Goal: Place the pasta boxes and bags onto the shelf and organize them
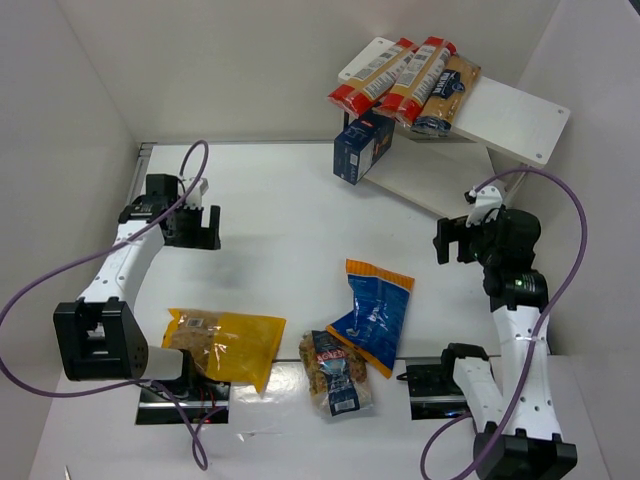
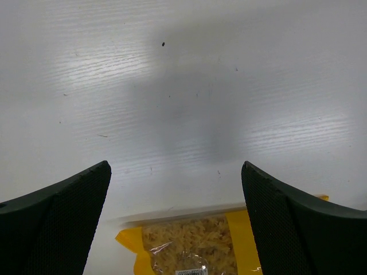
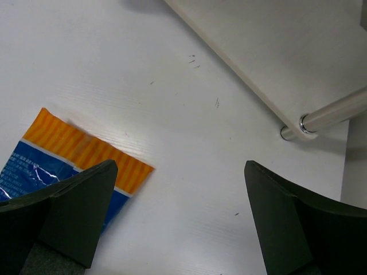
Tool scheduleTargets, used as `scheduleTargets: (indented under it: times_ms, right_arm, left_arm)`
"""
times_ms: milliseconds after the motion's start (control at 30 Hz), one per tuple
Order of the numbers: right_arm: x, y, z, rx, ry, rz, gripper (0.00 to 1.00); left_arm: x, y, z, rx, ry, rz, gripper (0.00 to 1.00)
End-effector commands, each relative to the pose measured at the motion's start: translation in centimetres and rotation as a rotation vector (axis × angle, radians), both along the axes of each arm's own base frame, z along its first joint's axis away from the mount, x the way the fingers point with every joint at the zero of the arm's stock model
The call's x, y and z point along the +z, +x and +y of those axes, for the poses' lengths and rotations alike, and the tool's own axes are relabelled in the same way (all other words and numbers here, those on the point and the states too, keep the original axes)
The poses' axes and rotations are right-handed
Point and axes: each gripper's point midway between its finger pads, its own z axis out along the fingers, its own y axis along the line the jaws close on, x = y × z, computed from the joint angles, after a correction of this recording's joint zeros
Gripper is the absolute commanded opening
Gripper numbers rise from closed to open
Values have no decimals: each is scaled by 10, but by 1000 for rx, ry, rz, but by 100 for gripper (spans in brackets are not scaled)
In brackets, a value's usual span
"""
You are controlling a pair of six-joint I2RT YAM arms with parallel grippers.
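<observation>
A dark blue pasta box (image 1: 362, 147) stands on the lower board of the white shelf (image 1: 520, 112) at the back right. Three bags lie near the front: a large yellow bag (image 1: 228, 343) on the left, a small clear bag with a dark label (image 1: 336, 372) in the middle, and a blue bag with an orange top (image 1: 374, 314) to its right. My left gripper (image 1: 197, 226) hangs open over bare table beyond the yellow bag (image 2: 195, 247). My right gripper (image 1: 452, 240) is open too, right of the blue bag (image 3: 63, 157) and near a shelf leg (image 3: 335, 112).
Long red-ended spaghetti packs (image 1: 392, 76) and a tan pack (image 1: 447, 94) lie on the shelf's upper board. White walls close in the table on the left, back and right. The arm bases (image 1: 100, 340) stand at the near edge beside the bags.
</observation>
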Motion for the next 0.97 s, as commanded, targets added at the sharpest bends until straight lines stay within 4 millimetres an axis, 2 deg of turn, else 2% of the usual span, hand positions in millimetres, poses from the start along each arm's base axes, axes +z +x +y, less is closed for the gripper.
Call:
scheduleTargets:
  times_ms: [0,300,767,833,933]
  right_arm:
    - [27,0,-4,-40,-7,-111,100]
    - [44,-9,-4,-56,-4,-181,100]
    - [40,-4,0,-46,25,-155,100]
    - [40,-4,-5,-77,23,-153,100]
    - [49,-4,-6,-98,36,-170,100]
  left_arm:
    - [3,4,-4,-8,-17,-35,100]
    - [-5,7,-3,-15,-15,2,100]
    - [4,4,-6,-33,-23,-31,100]
    - [7,3,-8,-38,-30,-43,100]
    - [5,3,-8,-38,-30,-43,100]
